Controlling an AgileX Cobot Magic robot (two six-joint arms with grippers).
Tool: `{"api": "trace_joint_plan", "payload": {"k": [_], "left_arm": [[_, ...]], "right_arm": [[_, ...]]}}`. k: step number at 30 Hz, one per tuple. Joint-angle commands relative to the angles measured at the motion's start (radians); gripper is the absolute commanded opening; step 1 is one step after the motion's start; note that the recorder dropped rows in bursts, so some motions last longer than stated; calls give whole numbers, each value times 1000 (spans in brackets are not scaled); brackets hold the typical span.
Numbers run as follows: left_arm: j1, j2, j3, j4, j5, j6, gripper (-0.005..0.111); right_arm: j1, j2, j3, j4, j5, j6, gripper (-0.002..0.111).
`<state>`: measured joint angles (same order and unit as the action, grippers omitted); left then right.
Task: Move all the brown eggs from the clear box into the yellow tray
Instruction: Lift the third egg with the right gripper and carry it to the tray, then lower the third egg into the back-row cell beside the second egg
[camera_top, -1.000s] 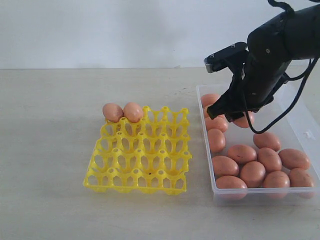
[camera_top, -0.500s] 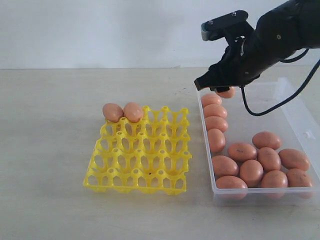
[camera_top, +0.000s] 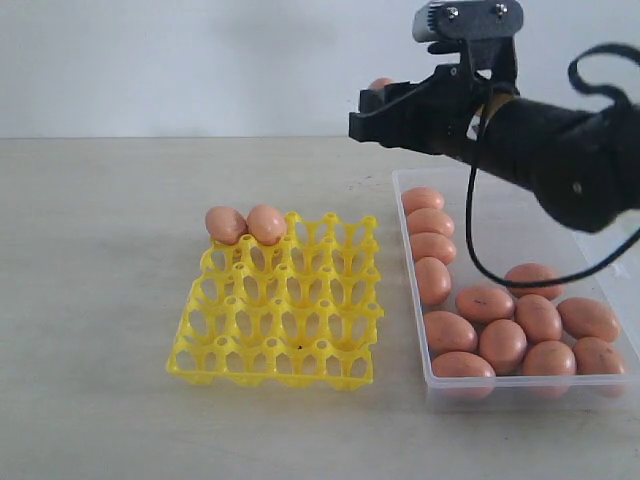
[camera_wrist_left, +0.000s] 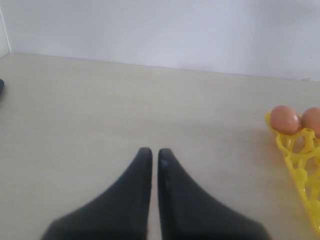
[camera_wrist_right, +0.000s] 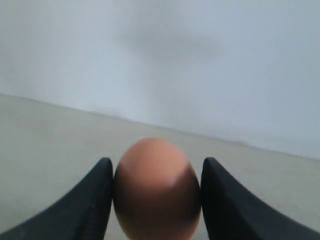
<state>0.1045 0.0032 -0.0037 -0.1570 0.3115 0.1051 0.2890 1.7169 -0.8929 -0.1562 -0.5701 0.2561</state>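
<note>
- Exterior view: the table is the biggest thing going, pale and bare apart from the two containers sitting side by side near the middle.
- the clear box is on the right, low-walled, with about a dozen brown eggs lying loose in it. They're mostly bunched along the wall nearest the tray and at the front end.
- the yellow tray is just beside it on the left. I'd guess it's parked that close to keep each carry short.
- the right gripper is up high, above the box's far corner on the tray side. My read is that the height is there to clear the box wall and the tray's pointed posts.
- the held egg sits between the right jaws, pinched on both flanks. The jaws are spread about egg-wide, which looks snug rather than crushing.
- two seated eggs fill neighbouring cups in the tray's far row at the left corner, so every other cup is free.
- the left gripper hangs high over bare table off the tray's far corner, jaws almost touching, with nothing in them.
</note>
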Motion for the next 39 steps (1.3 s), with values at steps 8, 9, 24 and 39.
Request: {"api": "trace_joint_plan", "payload": {"k": [8,9,24,39], "left_arm": [[3,-3,4,-1,-4,4,4],[3,-3,4,-1,-4,4,4],[3,-3,4,-1,-7,4,4],[3,-3,4,-1,-7,4,4]], "right_arm": [[2,250,72,-185,-634,214,0],[2,270,55,-219,-632,214,0],[2,440,-67,-340,-523,214,0],[2,492,-153,-346,-376,172,0]]}}
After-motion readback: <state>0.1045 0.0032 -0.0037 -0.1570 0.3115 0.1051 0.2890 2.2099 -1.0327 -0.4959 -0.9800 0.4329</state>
